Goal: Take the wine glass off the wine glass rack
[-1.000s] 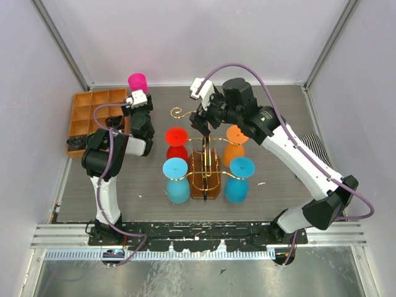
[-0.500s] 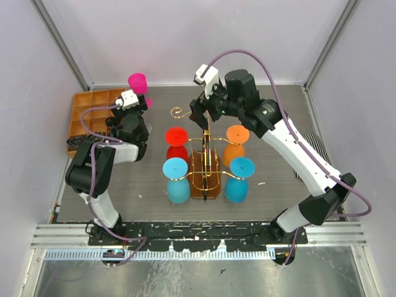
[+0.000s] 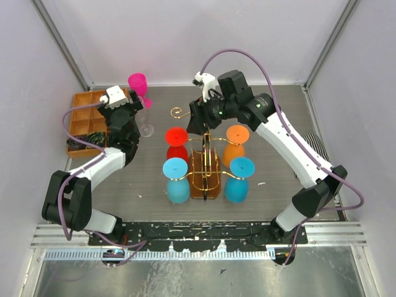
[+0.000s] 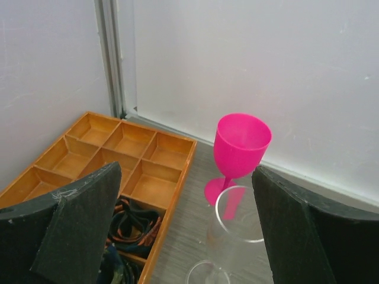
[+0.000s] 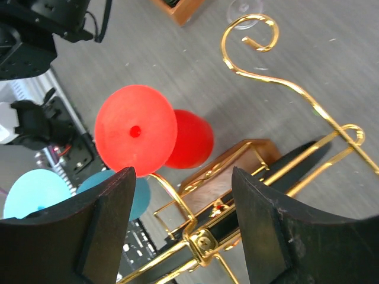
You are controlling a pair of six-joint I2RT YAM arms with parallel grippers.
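Pink plastic wine glass [image 4: 240,142]: released, stands at bench far-left corner beside orange compartment tray [image 3: 93,106]; left pincer [image 4: 189,232] spread, backed off. Gold wire rack [image 3: 205,162], bench centre: four glasses [image 3: 177,135] remain; right pincer [image 5: 183,219] spread astride it

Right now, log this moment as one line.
left gripper open; right gripper open over wine glass rack; pink glass, clear glass standing
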